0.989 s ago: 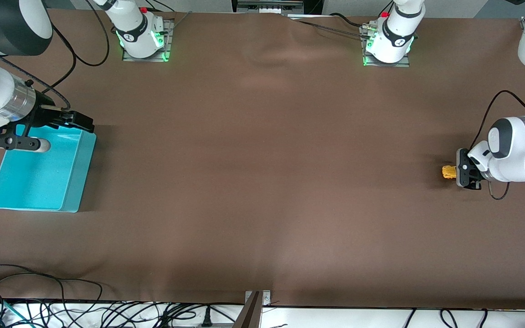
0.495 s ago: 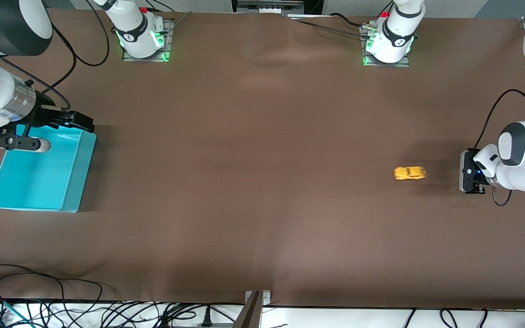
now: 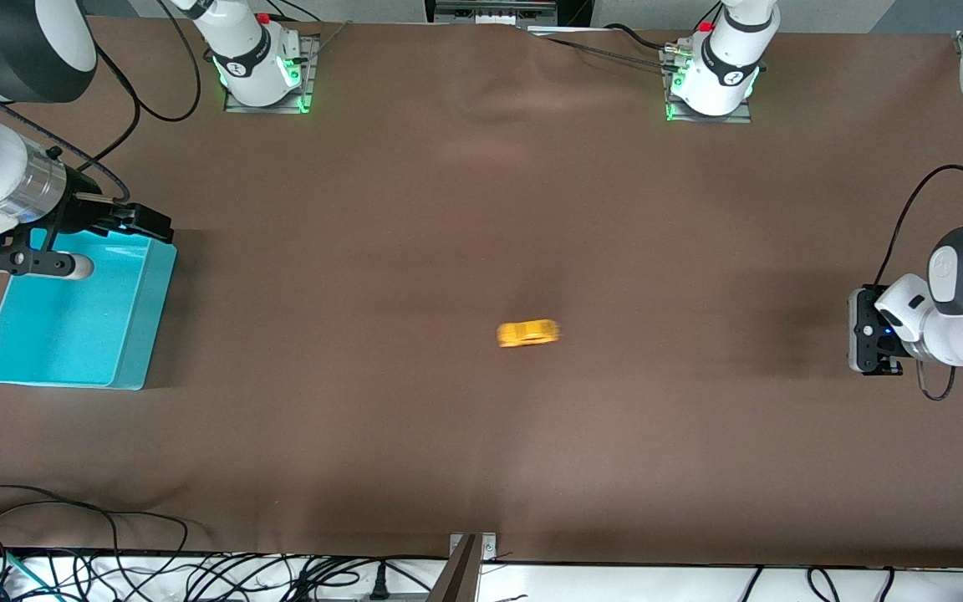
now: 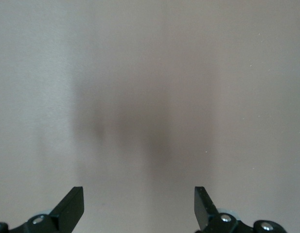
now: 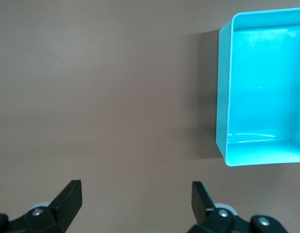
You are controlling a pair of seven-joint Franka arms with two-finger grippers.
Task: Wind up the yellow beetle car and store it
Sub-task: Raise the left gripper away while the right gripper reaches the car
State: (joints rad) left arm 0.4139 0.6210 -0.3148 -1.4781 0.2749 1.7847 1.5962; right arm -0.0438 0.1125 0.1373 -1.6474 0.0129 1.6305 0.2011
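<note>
The yellow beetle car [image 3: 529,333] is on the brown table near its middle, blurred along its length and free of both grippers. My left gripper [image 3: 859,341] hangs well above the table at the left arm's end, well apart from the car. In the left wrist view the left gripper [image 4: 139,191] is open over bare cloth and a soft shadow. My right gripper [image 3: 147,224] waits at the corner of the turquoise bin [image 3: 147,318]. In the right wrist view the right gripper [image 5: 136,187] is open over bare table, with the bin [image 5: 222,97] beside it.
The bin holds nothing that I can see. Both arm bases [image 3: 264,75] [image 3: 711,79] stand along the table edge farthest from the front camera. Loose cables [image 3: 114,568] lie along the nearest edge.
The left gripper let go of the car. The car has rolled from that gripper to the table's middle, toward the right arm's end. The left gripper drew back slightly.
</note>
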